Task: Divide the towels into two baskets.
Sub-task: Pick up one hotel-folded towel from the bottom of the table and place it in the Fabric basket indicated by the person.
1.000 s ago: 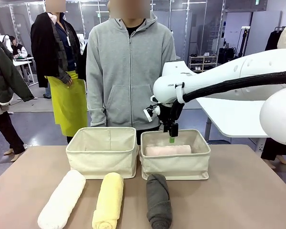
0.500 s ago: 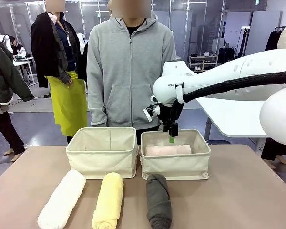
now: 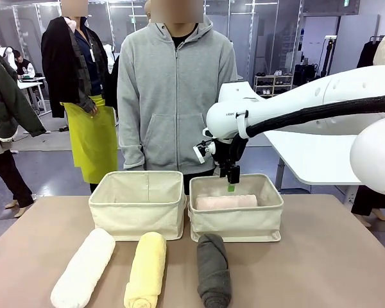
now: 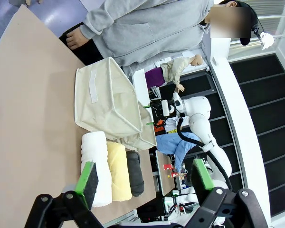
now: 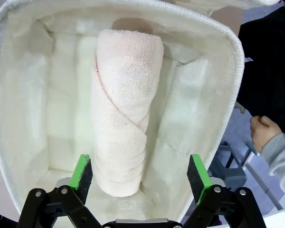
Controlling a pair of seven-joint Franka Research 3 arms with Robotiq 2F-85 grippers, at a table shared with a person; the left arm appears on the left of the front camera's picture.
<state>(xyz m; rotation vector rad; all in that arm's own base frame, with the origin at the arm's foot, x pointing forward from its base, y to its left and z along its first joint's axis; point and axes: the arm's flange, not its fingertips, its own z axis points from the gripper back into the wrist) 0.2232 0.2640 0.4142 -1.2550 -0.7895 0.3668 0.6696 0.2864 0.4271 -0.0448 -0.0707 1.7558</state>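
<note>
Nothing moved; grey towel on tan table.

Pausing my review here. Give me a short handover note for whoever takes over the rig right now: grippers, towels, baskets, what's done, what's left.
Right gripper: open, empty, over the right basket.
Left gripper: open, empty, away from the towels.
Done: pink towel lies in the right basket.
Left basket looks empty.
Left: white towel, yellow towel and grey towel lie on the table before the baskets.
</note>
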